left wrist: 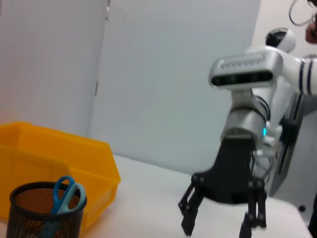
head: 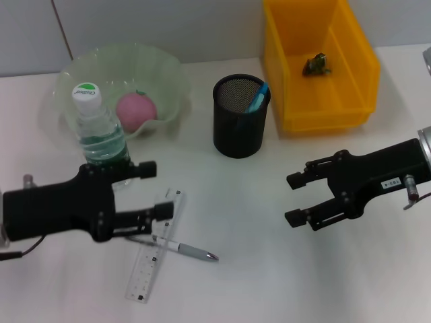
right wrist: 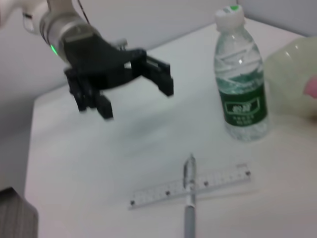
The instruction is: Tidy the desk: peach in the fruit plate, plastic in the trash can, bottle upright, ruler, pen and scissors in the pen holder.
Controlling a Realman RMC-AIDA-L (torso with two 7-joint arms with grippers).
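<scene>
The pink peach [head: 137,109] lies in the pale green fruit plate [head: 168,74]. In front of the plate the water bottle [head: 97,131] stands upright. My left gripper [head: 156,190] hovers open just in front of the bottle, above the far end of the clear ruler [head: 156,245]. The pen [head: 187,249] lies across the ruler. Blue scissors [head: 257,98] stand in the black mesh pen holder [head: 240,128]. A crumpled bit of plastic [head: 315,64] sits in the yellow trash can [head: 350,108]. My right gripper [head: 293,198] hangs open and empty to the right of the holder.
The right wrist view shows the left gripper [right wrist: 137,99], bottle [right wrist: 240,94], ruler [right wrist: 190,188] and pen [right wrist: 189,203] on the white table. The left wrist view shows the right gripper [left wrist: 215,229] beyond the pen holder [left wrist: 47,215].
</scene>
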